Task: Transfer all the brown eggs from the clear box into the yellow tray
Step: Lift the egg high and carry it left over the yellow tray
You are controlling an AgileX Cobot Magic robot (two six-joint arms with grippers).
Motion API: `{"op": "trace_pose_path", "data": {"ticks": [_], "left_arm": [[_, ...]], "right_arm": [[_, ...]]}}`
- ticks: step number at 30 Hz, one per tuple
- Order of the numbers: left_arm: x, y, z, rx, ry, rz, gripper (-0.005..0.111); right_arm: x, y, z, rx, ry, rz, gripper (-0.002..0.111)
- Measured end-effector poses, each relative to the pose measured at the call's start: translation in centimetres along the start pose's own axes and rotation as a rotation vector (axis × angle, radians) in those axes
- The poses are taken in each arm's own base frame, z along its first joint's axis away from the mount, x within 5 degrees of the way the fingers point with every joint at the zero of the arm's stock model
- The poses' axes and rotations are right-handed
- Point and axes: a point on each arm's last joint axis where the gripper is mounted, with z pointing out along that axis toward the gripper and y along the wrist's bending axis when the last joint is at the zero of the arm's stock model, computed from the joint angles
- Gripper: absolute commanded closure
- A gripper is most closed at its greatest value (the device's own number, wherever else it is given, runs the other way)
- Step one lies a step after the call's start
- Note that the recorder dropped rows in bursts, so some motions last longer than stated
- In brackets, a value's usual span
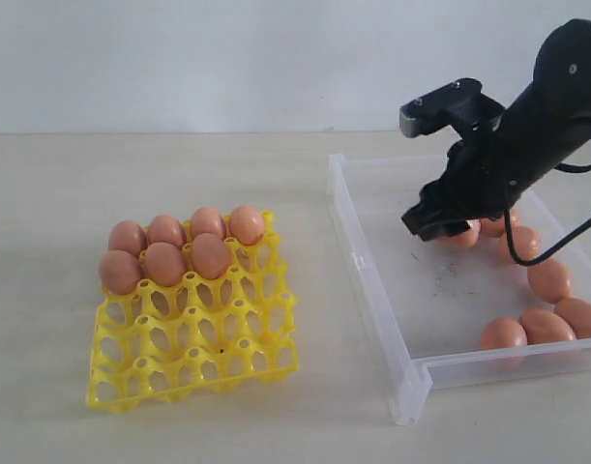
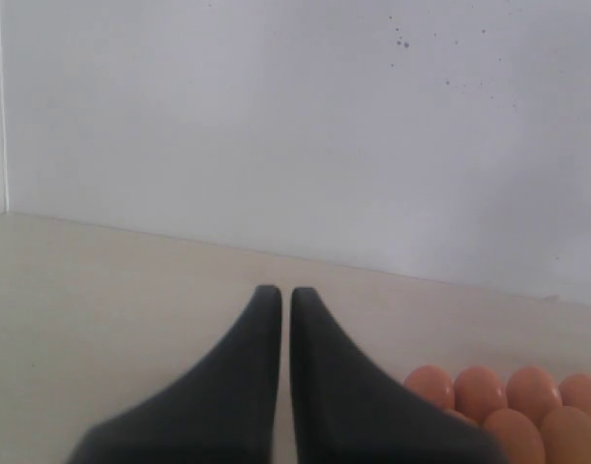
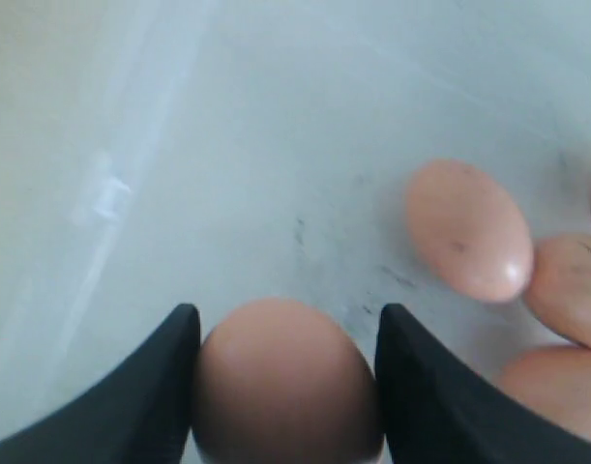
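1. The right gripper grasps one egg. Its two dark fingers press the egg's opposite sides at the widest part, and the blunt end shows between them.
2. In the exterior view this gripper hangs raised above the box, a little toward 11 o'clock from the box's middle. The egg is off the floor already.
3. The left gripper is closed on nothing, with only a thin slit between its tips. It is out of the exterior view.
4. Loose eggs lie along the box's side from 2 to 5 o'clock, some touching. The arm may hide more.
5. The tray sits well apart, at 9 o'clock from the box. Seven eggs fill its two rows at 12 o'clock: four behind, three in front. The cups toward 6 o'clock are bare.
6. Handling, as a judgement:
   - The egg is light, stiff and brittle, with a smooth, slightly glossy shell.
   - It can slip or crack, so a gentle squeeze across the middle suits it.
   - It should go down softly into a cup, clear of the pointed posts.
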Motion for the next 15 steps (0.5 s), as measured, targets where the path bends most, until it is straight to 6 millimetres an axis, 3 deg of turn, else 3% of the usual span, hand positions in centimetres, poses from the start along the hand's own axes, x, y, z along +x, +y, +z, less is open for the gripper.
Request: {"op": "trace_pose_path", "data": {"ticks": [8,15], "left_arm": [[0.0,0.0,0.0,0.0,0.0,0.0,0.103],[0.0,0.0,0.0,0.0,0.0,0.0,0.103]], "right_arm": [[-2.6,2.6,-0.6,-0.234,-0.285,0.011,0.109],[-3.2,6.5,1.0,-0.245,-0.408,-0.083,0.109]]}}
